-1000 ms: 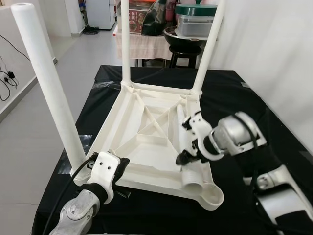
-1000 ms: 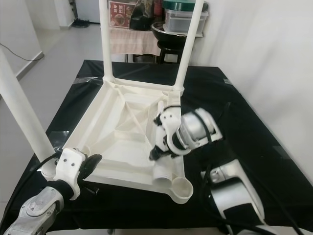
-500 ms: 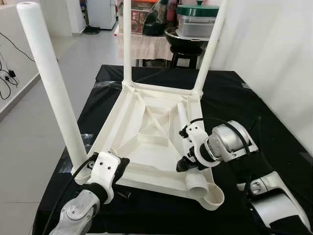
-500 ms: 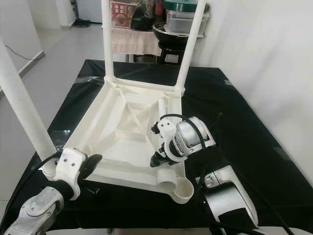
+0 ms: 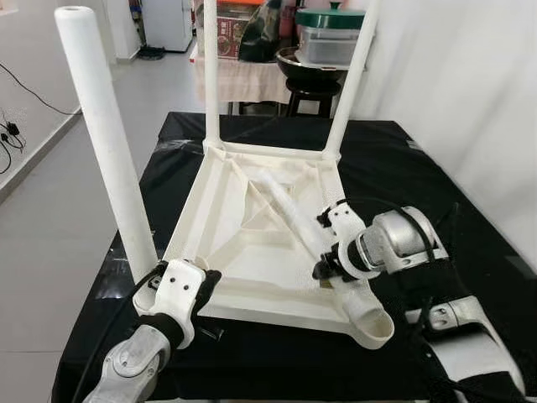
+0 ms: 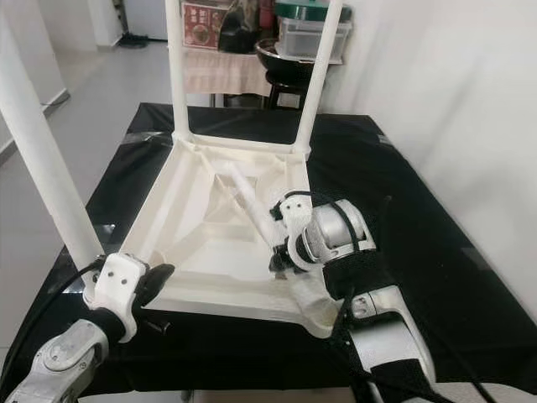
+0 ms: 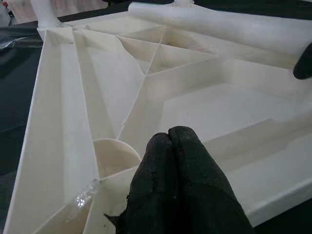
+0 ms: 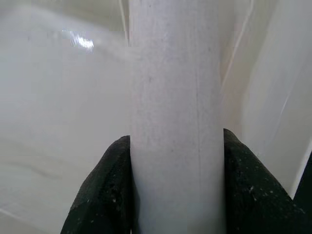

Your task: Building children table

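A low table draped in black cloth (image 5: 403, 159) stands on a pale tiled floor (image 5: 59, 201) beside a white wall (image 5: 470, 92). Behind it, a black stool by a second table with a pinkish cloth (image 5: 243, 80) carries a dark bowl (image 5: 312, 65), and above that a clear lidded container with a green lid (image 5: 334, 38) whose contents cannot be made out. On the black cloth lies the white plastic children's table top (image 5: 243, 252), upside down, its ribbed underside facing up. Three white legs stand upright in its corner sockets: the near-left leg (image 5: 105, 143), the far-left leg (image 5: 210, 75) and the far-right leg (image 5: 351, 84). The near-right corner socket (image 5: 375, 323) is an open cup with no leg standing in it. The fourth leg (image 5: 289, 214) lies tilted across the underside, its far end near the middle ribs and its near end toward that open socket. The right gripper (image 8: 176, 185) clasps this loose leg, one black finger (image 8: 105, 187) pressed to each side of the tube. The left gripper (image 7: 170, 146) rests at the near-left corner of the table top, just beside the near-left leg, its two fingertips pressed together with nothing between them. A small dark part of the left gripper shows just under the near edge; what it is cannot be told.
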Controlling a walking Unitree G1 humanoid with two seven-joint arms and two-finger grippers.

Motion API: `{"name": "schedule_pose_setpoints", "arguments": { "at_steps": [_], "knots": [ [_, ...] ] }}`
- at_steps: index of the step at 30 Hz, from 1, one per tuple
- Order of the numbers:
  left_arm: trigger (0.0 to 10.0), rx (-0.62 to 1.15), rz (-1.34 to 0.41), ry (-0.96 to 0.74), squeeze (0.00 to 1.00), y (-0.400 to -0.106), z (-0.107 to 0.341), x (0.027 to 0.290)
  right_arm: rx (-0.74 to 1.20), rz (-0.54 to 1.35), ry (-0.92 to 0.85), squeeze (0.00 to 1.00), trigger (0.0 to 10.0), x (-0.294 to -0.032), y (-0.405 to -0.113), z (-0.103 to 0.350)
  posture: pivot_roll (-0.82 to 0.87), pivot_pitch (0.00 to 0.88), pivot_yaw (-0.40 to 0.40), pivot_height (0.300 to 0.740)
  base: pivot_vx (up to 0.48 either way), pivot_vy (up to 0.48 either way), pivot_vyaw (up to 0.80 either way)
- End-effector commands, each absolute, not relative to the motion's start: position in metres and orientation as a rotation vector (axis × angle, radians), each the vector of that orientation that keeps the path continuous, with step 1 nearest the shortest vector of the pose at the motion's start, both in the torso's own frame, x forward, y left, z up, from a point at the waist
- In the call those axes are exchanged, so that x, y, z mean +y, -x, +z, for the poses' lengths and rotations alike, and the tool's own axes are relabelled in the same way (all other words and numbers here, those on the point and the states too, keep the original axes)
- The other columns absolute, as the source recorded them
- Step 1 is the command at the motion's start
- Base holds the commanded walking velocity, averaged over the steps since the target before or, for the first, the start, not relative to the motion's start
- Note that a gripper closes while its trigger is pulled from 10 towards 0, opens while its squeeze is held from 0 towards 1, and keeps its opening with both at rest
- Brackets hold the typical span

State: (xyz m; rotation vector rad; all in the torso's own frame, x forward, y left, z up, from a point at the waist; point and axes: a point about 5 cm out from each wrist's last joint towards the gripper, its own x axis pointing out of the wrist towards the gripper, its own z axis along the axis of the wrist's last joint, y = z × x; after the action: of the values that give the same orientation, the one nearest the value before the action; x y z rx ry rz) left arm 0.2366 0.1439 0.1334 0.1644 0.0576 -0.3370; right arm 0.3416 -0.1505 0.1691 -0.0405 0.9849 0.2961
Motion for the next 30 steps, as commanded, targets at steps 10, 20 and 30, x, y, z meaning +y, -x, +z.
{"name": "schedule_pose_setpoints", "arguments": {
  "at_steps": [10, 20, 30],
  "knots": [
    [10.0, 0.023, -0.341, -0.211, 0.0, -0.251, 0.144, 0.152, 0.693, 0.365, -0.232, 0.0, 0.0, -0.151, -0.362, 0.204, -0.1, 0.0, -0.045, 0.74, 0.0, 0.0, 0.0],
    [10.0, -0.038, -0.37, -0.157, 0.0, -0.281, 0.161, 0.155, -0.055, 0.248, -0.111, 0.0, 10.0, -0.136, -0.36, 0.243, -0.09, 0.0, -0.009, 0.74, 0.0, 0.0, 0.0],
    [10.0, -0.045, -0.694, -0.133, 0.0, -0.272, 0.159, 0.117, -0.191, 0.578, -0.207, 0.0, 10.0, -0.101, -0.339, 0.239, -0.09, 0.0, 0.014, 0.74, 0.0, -0.423, 0.0]
  ]
}}
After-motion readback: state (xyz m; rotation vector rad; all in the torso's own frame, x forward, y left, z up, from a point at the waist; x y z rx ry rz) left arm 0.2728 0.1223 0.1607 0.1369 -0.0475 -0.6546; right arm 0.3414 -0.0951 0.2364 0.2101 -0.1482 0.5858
